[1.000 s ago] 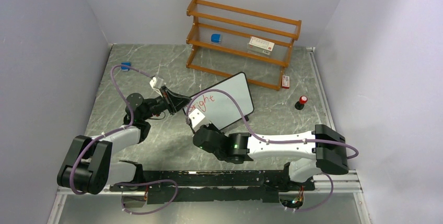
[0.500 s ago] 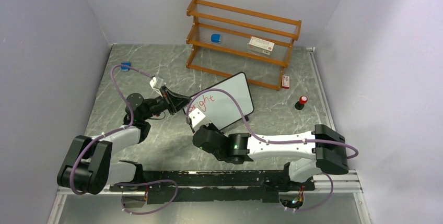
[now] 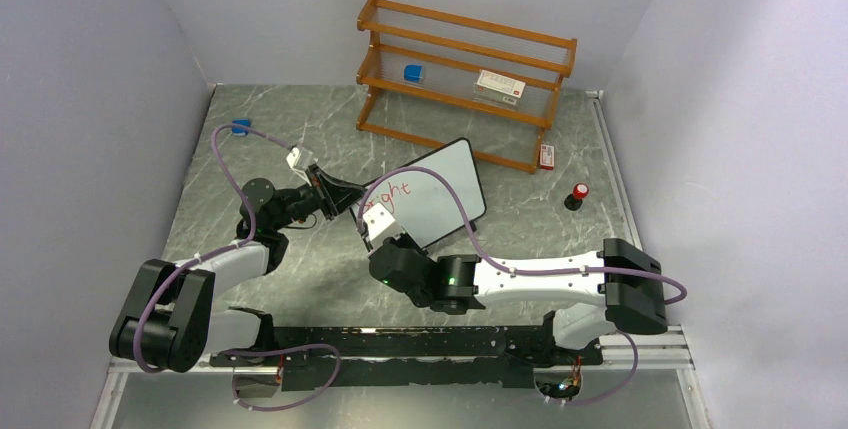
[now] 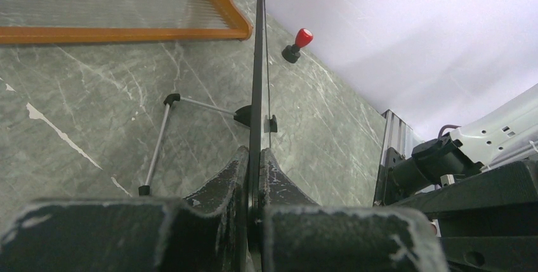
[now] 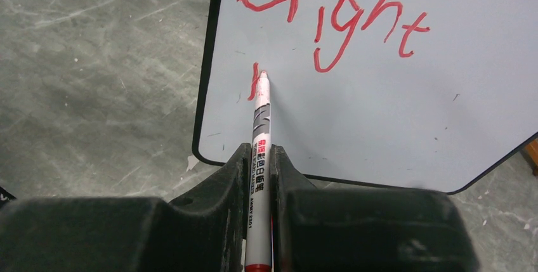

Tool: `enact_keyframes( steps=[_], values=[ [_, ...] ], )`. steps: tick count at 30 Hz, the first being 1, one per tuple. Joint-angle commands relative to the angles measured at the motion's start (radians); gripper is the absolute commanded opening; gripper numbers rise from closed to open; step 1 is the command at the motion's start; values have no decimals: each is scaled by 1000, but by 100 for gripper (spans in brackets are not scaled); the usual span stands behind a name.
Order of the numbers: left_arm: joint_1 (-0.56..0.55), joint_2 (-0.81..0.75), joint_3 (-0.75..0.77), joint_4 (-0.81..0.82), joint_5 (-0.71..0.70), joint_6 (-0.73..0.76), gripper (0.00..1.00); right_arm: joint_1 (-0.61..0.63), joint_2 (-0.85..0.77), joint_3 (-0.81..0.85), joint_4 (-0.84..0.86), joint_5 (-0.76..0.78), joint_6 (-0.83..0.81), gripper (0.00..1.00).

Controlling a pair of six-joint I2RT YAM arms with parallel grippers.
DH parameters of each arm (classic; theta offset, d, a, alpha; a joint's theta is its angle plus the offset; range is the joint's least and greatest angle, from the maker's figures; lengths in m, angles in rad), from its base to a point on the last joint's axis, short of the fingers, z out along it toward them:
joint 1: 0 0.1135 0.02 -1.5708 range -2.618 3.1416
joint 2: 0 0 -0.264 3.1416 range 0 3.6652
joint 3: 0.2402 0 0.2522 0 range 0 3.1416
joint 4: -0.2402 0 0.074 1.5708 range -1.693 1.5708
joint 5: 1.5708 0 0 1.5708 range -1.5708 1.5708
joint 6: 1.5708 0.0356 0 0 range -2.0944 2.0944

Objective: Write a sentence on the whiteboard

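The whiteboard (image 3: 435, 189) stands tilted on the table with "Bright" in red across its top. My left gripper (image 3: 347, 195) is shut on its left edge; the left wrist view shows the board edge-on (image 4: 257, 75) pinched between the fingers of that gripper (image 4: 255, 155). My right gripper (image 5: 258, 149) is shut on a white marker (image 5: 260, 126). The marker's red tip rests on the whiteboard (image 5: 380, 113) under the "B", beside a short red stroke (image 5: 254, 82). From above, the right gripper (image 3: 383, 232) sits at the board's lower left corner, mostly hidden by its wrist.
A wooden shelf (image 3: 465, 79) stands behind the board, holding a blue item (image 3: 412, 73) and a white and red box (image 3: 499, 86). A small red box (image 3: 546, 156), a red-topped black piece (image 3: 578, 195) and a blue piece (image 3: 240, 127) lie on the table.
The right wrist has crept slightly up along the board's lower left. The left arm and the board have stayed put.
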Motion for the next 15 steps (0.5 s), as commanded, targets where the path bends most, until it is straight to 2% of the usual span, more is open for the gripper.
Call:
enact_keyframes(
  steps=[1, 15],
  values=[
    [-3, -14, 5, 60, 28, 11, 5, -9, -31, -1, 45, 49, 6, 0],
    [-3, -24, 10, 39, 22, 22, 5, -11, -27, -2, -71, 8, 65, 0]
  ],
)
